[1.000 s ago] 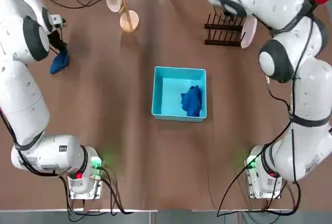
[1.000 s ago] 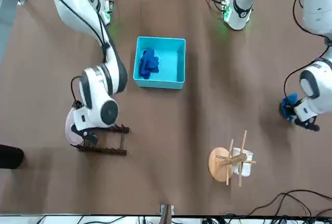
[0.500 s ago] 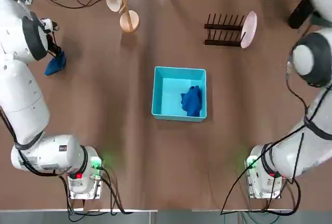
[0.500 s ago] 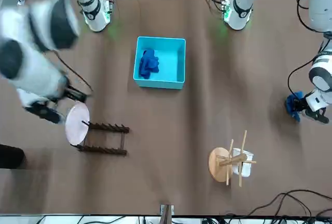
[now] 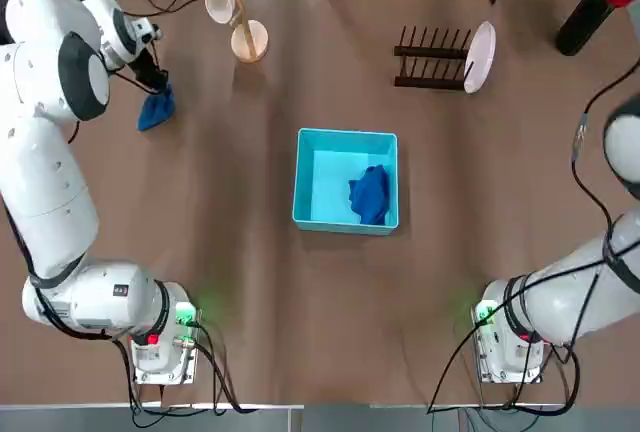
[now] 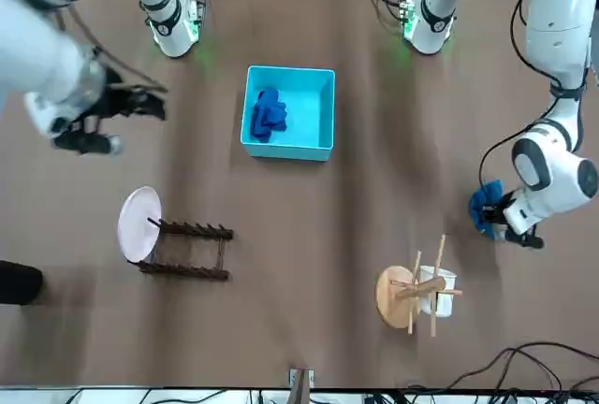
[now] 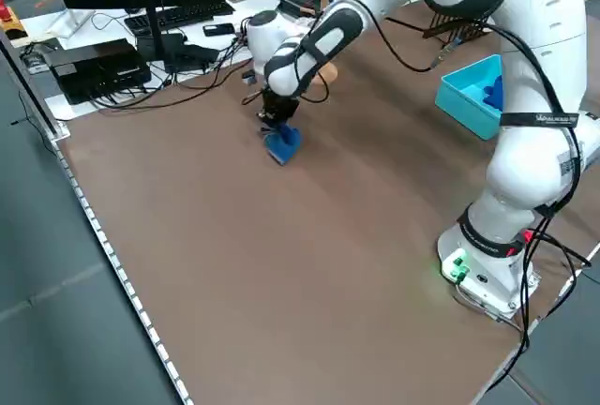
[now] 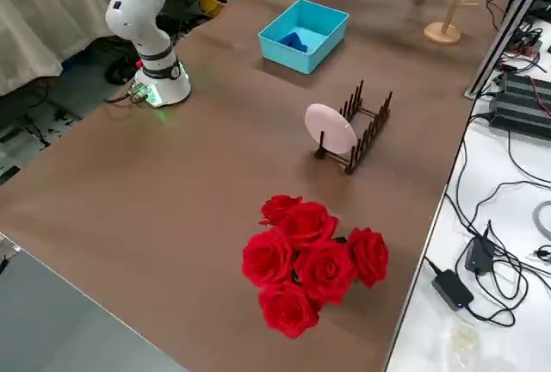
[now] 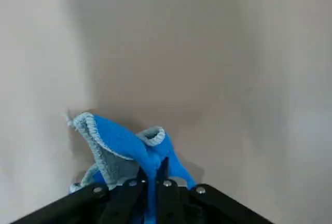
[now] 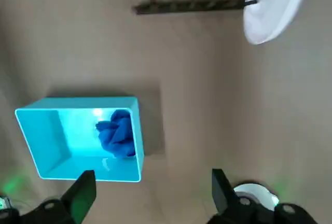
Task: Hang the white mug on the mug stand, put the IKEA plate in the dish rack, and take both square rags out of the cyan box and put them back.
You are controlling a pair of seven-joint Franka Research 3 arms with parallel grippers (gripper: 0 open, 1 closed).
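The cyan box point(image 5: 345, 180) sat mid-table with one rag point(image 5: 371, 194) inside. Beyond it to the right stood the dish rack point(image 5: 431, 56); beyond-left, the mug stand point(image 5: 243, 22); far left, another rag point(image 5: 156, 110).

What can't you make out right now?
- Left gripper fingertips: buried in the held rag, left wrist view.
- White mug handle: too small, top view.
- Rag in the cyan box: bunched folds.
- Right gripper: blurred, front view.
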